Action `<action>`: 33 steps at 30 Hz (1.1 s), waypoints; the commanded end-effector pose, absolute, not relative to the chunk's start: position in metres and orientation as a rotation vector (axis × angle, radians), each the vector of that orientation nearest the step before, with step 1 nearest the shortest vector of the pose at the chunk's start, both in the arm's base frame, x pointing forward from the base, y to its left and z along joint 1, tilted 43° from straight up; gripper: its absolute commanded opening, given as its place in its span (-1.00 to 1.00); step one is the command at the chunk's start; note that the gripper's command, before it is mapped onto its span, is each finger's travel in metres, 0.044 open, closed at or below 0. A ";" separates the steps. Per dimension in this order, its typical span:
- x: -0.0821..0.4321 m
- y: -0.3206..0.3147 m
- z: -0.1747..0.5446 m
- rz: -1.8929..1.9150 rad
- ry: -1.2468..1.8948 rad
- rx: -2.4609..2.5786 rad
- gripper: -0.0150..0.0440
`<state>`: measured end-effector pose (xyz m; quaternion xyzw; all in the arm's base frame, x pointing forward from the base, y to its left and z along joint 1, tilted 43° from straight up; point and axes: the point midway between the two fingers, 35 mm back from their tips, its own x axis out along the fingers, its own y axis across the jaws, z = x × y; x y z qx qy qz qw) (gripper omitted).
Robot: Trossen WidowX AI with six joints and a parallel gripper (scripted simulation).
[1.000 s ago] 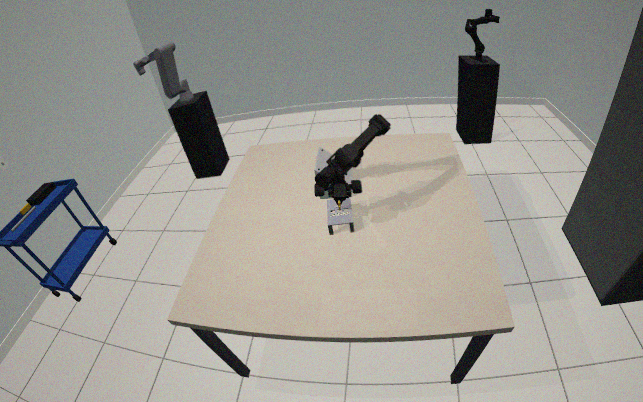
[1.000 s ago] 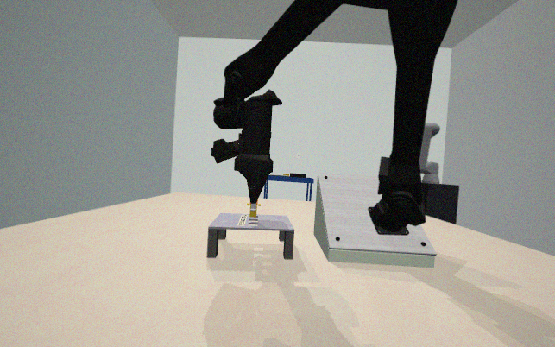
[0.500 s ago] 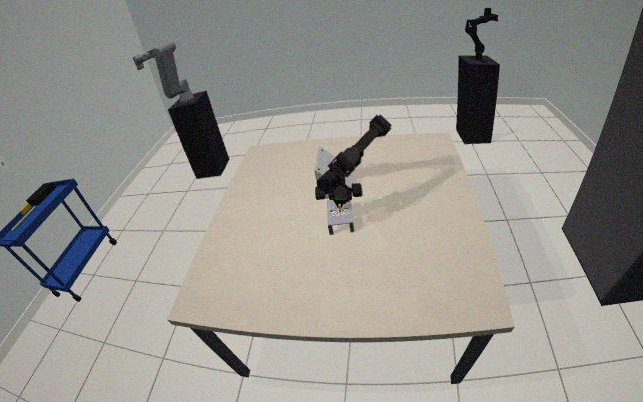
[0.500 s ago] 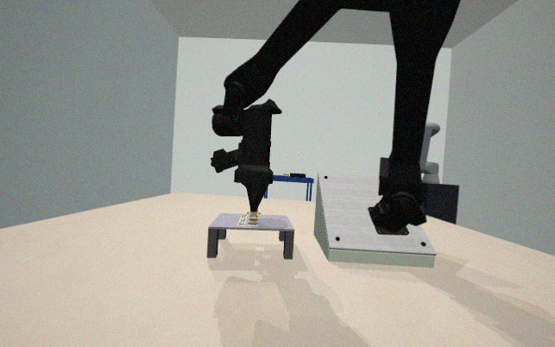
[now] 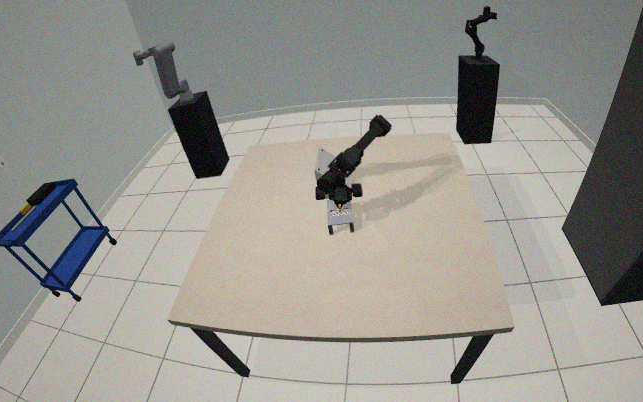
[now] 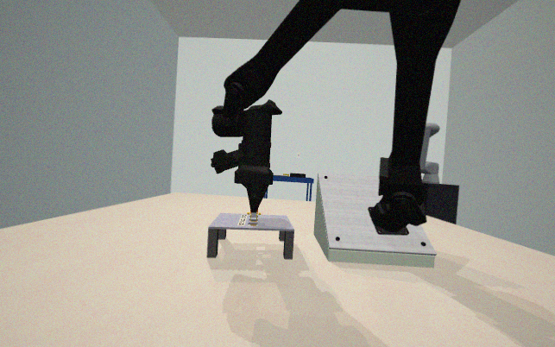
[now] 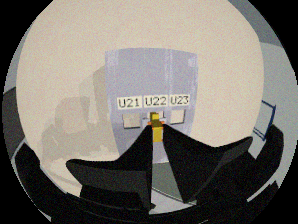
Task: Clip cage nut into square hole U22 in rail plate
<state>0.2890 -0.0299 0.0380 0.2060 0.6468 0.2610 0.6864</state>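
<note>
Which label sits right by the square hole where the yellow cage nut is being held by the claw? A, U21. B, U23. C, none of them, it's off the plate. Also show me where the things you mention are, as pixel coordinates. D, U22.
D: in the wrist view the cage nut (image 6: 254,218) (image 7: 157,133), pinched in the claw (image 5: 340,204) (image 6: 254,211) (image 7: 156,128), overlaps the middle hole, just below the U22 label (image 7: 155,101).
</note>
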 end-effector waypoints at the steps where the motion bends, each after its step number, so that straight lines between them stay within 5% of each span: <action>1: 0.290 -0.029 0.039 0.583 1.444 0.468 -0.41; 33: 0.290 -0.031 0.037 0.611 1.439 0.494 -0.41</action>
